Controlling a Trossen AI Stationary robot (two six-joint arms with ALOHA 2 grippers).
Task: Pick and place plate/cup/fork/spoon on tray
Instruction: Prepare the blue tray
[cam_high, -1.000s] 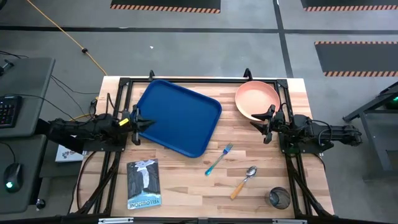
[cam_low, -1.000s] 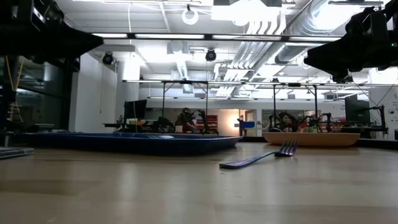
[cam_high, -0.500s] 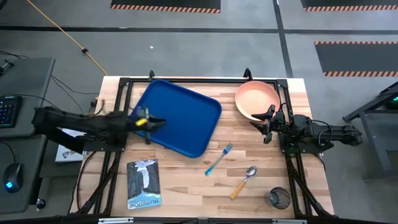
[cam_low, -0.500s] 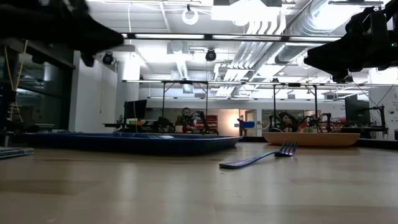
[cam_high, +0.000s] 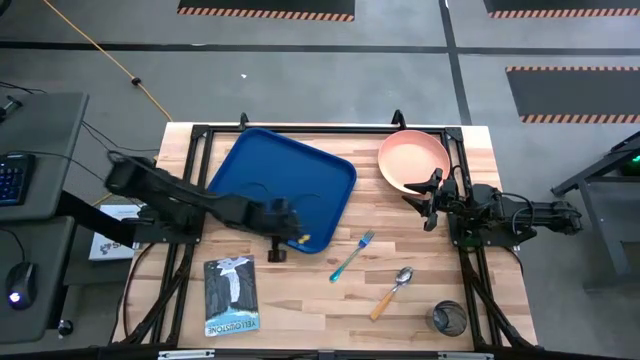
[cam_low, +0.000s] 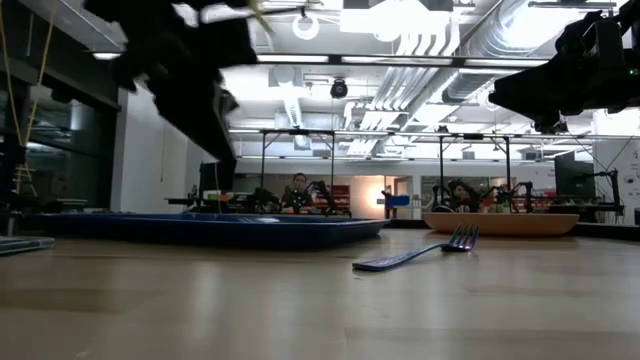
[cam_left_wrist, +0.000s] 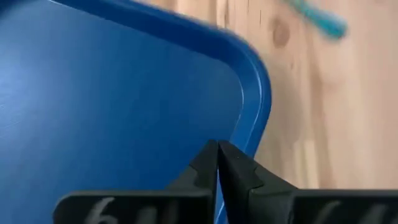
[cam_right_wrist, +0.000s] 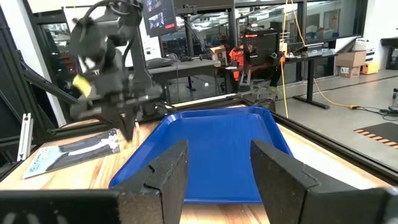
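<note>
The royal-blue tray (cam_high: 285, 185) lies at an angle on the table's far left part. The peach-orange plate (cam_high: 413, 160) sits at the far right. The blue-handled fork (cam_high: 352, 255), the orange-handled spoon (cam_high: 392, 292) and the dark cup (cam_high: 449, 319) lie on the wood at the near right. My left gripper (cam_high: 285, 245) is shut and empty, hovering over the tray's near corner (cam_left_wrist: 258, 93), with the fork's handle (cam_left_wrist: 314, 15) to its right. My right gripper (cam_high: 425, 200) is open and empty beside the plate's near edge.
A dark booklet (cam_high: 231, 296) lies at the near left, close under the left arm. The black frame rails run along the table's left and right edges. Bare wood shows between the tray and the fork.
My left gripper has swung from the table's left edge across the tray toward the right and the near edge, ending over the tray's near corner, closer to the fork. It has tipped to point downward. My right arm has kept still.
</note>
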